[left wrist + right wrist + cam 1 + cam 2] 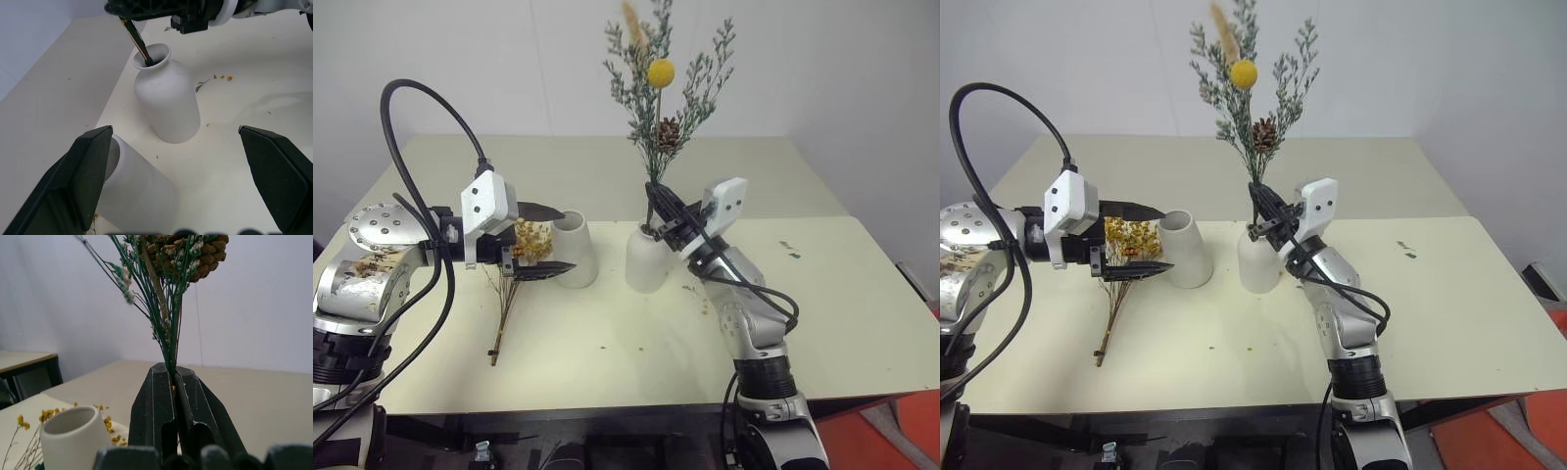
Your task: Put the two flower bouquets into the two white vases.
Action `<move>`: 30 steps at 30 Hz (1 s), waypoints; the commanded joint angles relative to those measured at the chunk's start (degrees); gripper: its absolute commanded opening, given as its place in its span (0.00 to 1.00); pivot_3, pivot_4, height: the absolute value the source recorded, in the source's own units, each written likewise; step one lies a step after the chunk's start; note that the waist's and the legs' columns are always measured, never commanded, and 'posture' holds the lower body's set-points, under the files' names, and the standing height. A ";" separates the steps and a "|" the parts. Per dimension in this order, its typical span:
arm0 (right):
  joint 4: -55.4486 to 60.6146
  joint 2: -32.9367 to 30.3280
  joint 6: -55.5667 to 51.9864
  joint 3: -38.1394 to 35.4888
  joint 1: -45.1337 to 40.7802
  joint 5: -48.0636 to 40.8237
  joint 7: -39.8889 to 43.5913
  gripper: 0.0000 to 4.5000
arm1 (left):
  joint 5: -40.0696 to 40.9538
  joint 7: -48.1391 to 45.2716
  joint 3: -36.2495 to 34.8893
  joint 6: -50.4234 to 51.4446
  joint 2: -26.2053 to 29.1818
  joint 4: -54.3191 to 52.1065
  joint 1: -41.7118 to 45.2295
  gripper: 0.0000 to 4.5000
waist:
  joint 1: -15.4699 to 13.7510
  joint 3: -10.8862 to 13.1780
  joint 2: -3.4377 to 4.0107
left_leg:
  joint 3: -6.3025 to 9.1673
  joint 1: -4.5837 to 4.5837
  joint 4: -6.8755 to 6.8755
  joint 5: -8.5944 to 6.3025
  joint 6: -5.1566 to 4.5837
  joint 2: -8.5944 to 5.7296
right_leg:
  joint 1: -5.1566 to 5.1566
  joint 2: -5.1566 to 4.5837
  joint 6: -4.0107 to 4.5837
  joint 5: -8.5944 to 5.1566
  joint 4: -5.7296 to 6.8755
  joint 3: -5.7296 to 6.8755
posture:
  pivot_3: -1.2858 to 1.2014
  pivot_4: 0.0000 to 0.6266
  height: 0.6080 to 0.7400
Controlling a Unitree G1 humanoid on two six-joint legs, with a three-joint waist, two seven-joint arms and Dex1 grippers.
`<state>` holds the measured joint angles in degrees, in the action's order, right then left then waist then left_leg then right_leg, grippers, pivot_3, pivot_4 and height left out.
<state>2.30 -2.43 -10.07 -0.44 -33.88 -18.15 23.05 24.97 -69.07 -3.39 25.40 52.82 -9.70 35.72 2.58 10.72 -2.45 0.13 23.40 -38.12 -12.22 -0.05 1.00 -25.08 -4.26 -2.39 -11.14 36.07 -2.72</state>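
Matte white bottle vase (647, 260) holds wispy grey-green bouquet (668, 93).

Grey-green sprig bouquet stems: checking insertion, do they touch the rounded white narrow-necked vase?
Touching. In the left wrist view, the stems enter the vase's mouth against its rim.

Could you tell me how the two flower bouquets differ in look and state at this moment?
The grey-green bouquet stands upright with its stems in the bottle vase, clamped by the right end effector; the yellow bouquet lies flat on the table, unheld. One has a pinecone, the other tiny yellow flowers.
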 commanded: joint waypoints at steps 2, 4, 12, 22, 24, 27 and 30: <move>1.15 0.13 2.93 0.58 1.21 0.49 0.25 0.00 | 0.66 0.46 -1.94 -0.50 0.98 -1.44 0.93 1.00 | 0.01 0.00 0.00 | 0.00 0.00 0.00 0.00 0.00 0.00 | 0.00 0.00 0.00 0.00 0.01 0.00 | 0.52 0.24 1.00; 2.09 0.21 3.09 0.91 2.29 1.23 -0.55 0.00 | 0.31 0.37 -1.83 -1.06 1.05 -1.29 0.79 1.00 | 0.03 0.00 0.00 | 0.00 -0.03 0.00 0.00 0.00 0.01 | 0.00 0.01 0.00 0.00 0.02 0.00 | 0.52 0.24 1.00; 4.81 -0.40 2.03 1.93 4.60 1.95 -1.02 0.00 | 0.07 0.08 -0.97 -1.96 0.39 -0.49 1.33 1.00 | 0.00 0.00 0.00 | 0.00 -0.02 0.00 0.00 0.00 0.03 | 0.00 0.03 0.00 0.00 0.01 0.00 | 0.52 0.24 1.00; 8.68 -2.04 4.29 2.46 5.06 3.38 -0.36 0.78 | -0.17 0.06 -0.82 -3.05 0.09 0.32 1.12 1.00 | -0.02 0.00 0.00 | 0.00 0.00 0.00 0.00 0.00 0.02 | -0.01 0.03 -0.01 -0.01 0.00 0.00 | 0.52 0.24 1.00; 10.54 -2.84 3.94 2.50 6.08 3.33 0.09 0.94 | -0.18 0.18 -0.92 -3.09 0.08 0.19 0.90 1.00 | -0.04 0.00 0.00 | 0.01 0.00 0.00 0.00 0.00 0.02 | 0.00 0.03 -0.01 -0.01 0.00 0.00 | 0.52 0.24 1.00; 13.62 -4.49 3.42 2.66 8.49 3.09 1.09 1.00 | -0.16 0.31 -1.14 -3.10 0.14 -0.06 0.53 1.00 | -0.13 0.00 0.00 | 0.01 -0.01 0.00 0.00 0.00 0.02 | 0.00 0.02 -0.01 -0.01 0.00 0.00 | 0.52 0.24 1.00; 16.36 -7.45 1.42 3.63 10.98 3.33 2.97 1.00 | -0.12 0.30 -1.29 -3.11 0.23 -0.16 0.28 1.00 | -0.12 0.00 0.00 | 0.01 -0.01 0.00 0.00 0.00 0.01 | 0.02 0.02 -0.01 -0.01 0.00 0.01 | 0.52 0.24 1.00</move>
<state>14.81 -8.56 -8.06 2.60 -23.14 -14.41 24.77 24.70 -69.03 -3.33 23.57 52.68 -9.01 35.72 2.45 10.72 -2.45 0.14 23.38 -38.12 -12.22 -0.05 1.02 -25.06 -4.25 -2.40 -11.15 36.07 -2.71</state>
